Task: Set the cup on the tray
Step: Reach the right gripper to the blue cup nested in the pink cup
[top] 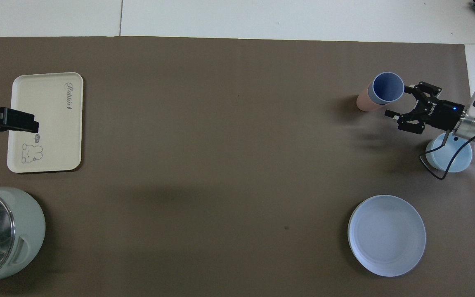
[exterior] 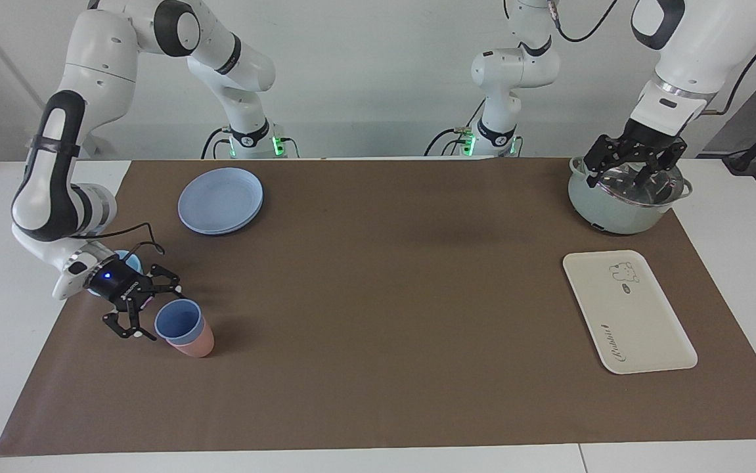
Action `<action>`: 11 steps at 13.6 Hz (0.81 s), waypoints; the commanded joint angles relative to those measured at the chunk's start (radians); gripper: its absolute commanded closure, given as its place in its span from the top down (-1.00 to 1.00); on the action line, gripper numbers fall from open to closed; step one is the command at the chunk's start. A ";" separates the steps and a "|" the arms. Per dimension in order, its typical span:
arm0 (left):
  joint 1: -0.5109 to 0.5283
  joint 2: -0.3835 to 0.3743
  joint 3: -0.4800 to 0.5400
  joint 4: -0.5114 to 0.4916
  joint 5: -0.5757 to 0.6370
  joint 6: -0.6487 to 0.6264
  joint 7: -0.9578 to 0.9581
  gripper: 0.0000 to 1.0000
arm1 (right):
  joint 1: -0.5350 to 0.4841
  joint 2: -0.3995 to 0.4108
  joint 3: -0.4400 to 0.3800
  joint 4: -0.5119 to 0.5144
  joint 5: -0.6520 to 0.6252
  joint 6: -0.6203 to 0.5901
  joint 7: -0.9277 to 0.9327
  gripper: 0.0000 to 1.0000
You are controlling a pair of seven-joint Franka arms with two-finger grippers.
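At the right arm's end of the table, the right gripper (exterior: 148,314) is low over the brown mat with its fingers spread wide and nothing held. Its tips flank the rim of the cup (exterior: 179,323), a small periwinkle-blue tapered plastic tumbler with no handle, and whether they touch it cannot be told. The cup stands upright, nested inside a salmon-pink plastic tumbler (exterior: 197,345) of like size, nearer the table edge farther from the robots than the edge by their bases. Only its upper band shows above the pink wall. It looks light, stiff and smooth-sided, so a moderate squeeze across that exposed band, just below the rim, seems the place to hold it. A grip lower down would likely catch the pink tumbler too, and the nested pair may stick and lift together. A light-blue shallow bowl (exterior: 129,261) sits under the right wrist, and a round blue plate (exterior: 220,199) lies nearer the robots. At the left arm's end, a pale green pot with a glass lid (exterior: 621,197) stands by the corner nearest that arm's base. The left gripper (exterior: 630,172) waits high over the table, fingers apart and empty. The cream-white rectangular plastic tray (exterior: 627,312) with a cartoon animal print lies bare, well apart from the cup.
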 commanded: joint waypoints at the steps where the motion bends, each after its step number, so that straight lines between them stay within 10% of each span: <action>1: 0.004 -0.027 -0.004 -0.039 -0.014 0.030 0.008 1.00 | 0.021 0.027 0.006 0.005 0.059 0.029 -0.045 1.00; 11: 0.015 -0.027 -0.002 -0.034 -0.014 0.021 0.000 1.00 | 0.081 0.039 0.007 0.005 0.136 0.120 -0.062 1.00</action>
